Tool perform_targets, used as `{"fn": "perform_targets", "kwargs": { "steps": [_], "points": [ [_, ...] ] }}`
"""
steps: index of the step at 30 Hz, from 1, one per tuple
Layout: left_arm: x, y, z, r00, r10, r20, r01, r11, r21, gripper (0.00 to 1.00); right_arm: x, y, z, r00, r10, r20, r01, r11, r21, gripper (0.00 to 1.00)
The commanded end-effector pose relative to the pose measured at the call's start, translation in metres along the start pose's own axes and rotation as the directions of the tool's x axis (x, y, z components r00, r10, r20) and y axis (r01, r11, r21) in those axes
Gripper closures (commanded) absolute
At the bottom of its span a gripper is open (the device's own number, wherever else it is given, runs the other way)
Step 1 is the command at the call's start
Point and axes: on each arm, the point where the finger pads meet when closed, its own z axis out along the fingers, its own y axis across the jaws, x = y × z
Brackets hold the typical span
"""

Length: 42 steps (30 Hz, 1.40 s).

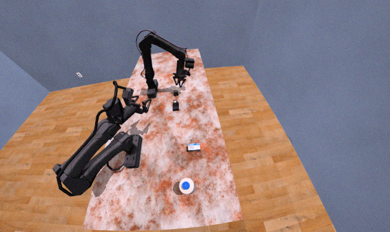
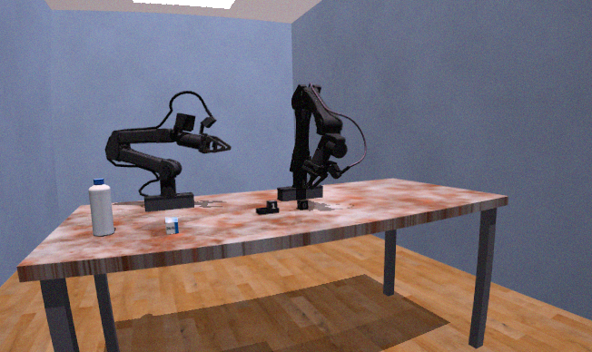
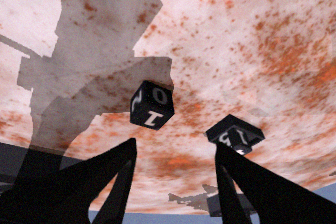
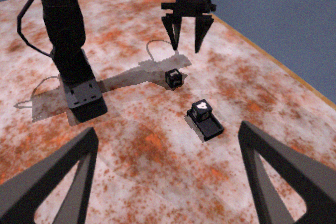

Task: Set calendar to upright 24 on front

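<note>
A loose black digit cube [image 1: 176,92] lies on the table top beside the left arm's base; it also shows in the left wrist view [image 3: 151,105] and the right wrist view [image 4: 174,78]. The black calendar tray [image 1: 175,106] lies a little nearer and holds the other cube [image 4: 202,109], which has a 4 on top and a 1 on the side seen by the exterior view [image 2: 271,204]. My left gripper [image 1: 179,83] points down, a short way above the loose cube, fingers apart and empty. My right gripper [image 1: 146,103] is open and empty, held high and well back from the tray.
A white bottle with a blue cap [image 1: 186,186] stands near the table's near end. A small blue and white box [image 1: 194,147] lies between it and the tray. The left arm's base [image 1: 152,92] stands close beside the loose cube.
</note>
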Motion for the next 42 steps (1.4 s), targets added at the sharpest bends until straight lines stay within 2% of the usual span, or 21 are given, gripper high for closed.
{"fn": "perform_targets", "kwargs": {
  "steps": [1,3,5,12,18,20,27,29,35,37,40,42],
  "points": [
    [0.007,-0.034,-0.004,0.966,0.256,0.040,-0.258,0.963,0.080,0.45,-0.011,0.001,-0.005,1.000,-0.005,0.030,0.006,1.000,-0.006,0.00],
    [0.007,-0.034,-0.004,0.966,0.256,0.040,-0.258,0.963,0.080,0.45,-0.011,0.001,-0.005,1.000,-0.005,0.030,0.006,1.000,-0.006,0.00],
    [0.012,-0.042,-0.001,0.933,0.356,0.047,-0.358,0.930,0.086,0.45,-0.011,0.001,-0.005,1.000,-0.005,0.030,0.006,1.000,-0.006,0.00],
    [0.034,-0.061,0.013,0.763,0.644,0.053,-0.646,0.762,0.045,0.45,-0.011,0.001,-0.005,1.000,-0.005,0.030,0.006,1.000,-0.006,0.00],
    [0.049,-0.071,0.025,0.558,0.829,0.044,-0.829,0.559,-0.010,0.45,-0.011,0.001,-0.005,1.000,-0.005,0.030,0.006,1.000,-0.006,0.00],
    [0.049,-0.071,0.025,0.558,0.829,0.044,-0.829,0.559,-0.010,0.45,-0.011,0.001,-0.005,1.000,-0.005,0.030,0.006,1.000,-0.006,0.00],
    [0.067,-0.078,0.042,0.210,0.978,-0.012,-0.973,0.208,-0.102,0.45,-0.011,0.001,-0.005,1.000,-0.005,0.030,0.006,1.000,-0.006,0.00],
    [0.068,-0.078,0.044,0.144,0.989,-0.028,-0.983,0.140,-0.123,0.45,-0.011,0.001,-0.005,1.000,-0.005,0.030,0.006,1.000,-0.006,0.00],
    [0.074,-0.083,0.052,-0.102,0.989,-0.103,-0.973,-0.121,-0.196,0.45,-0.011,0.001,-0.005,1.000,-0.005,0.030,0.006,1.000,-0.006,0.00],
    [0.074,-0.083,0.052,-0.102,0.989,-0.103,-0.973,-0.121,-0.196,0.45,-0.011,0.001,-0.005,1.000,-0.005,0.030,0.006,1.000,-0.006,0.00],
    [0.076,-0.085,0.055,-0.246,0.955,-0.164,-0.931,-0.280,-0.234,0.45,-0.011,0.001,-0.005,1.000,-0.005,0.030,0.006,1.000,-0.006,0.00],
    [0.078,-0.086,0.058,-0.318,0.927,-0.200,-0.899,-0.362,-0.247,0.45,-0.011,0.001,-0.005,1.000,-0.005,0.030,0.006,1.000,-0.006,0.00]
  ]
}}
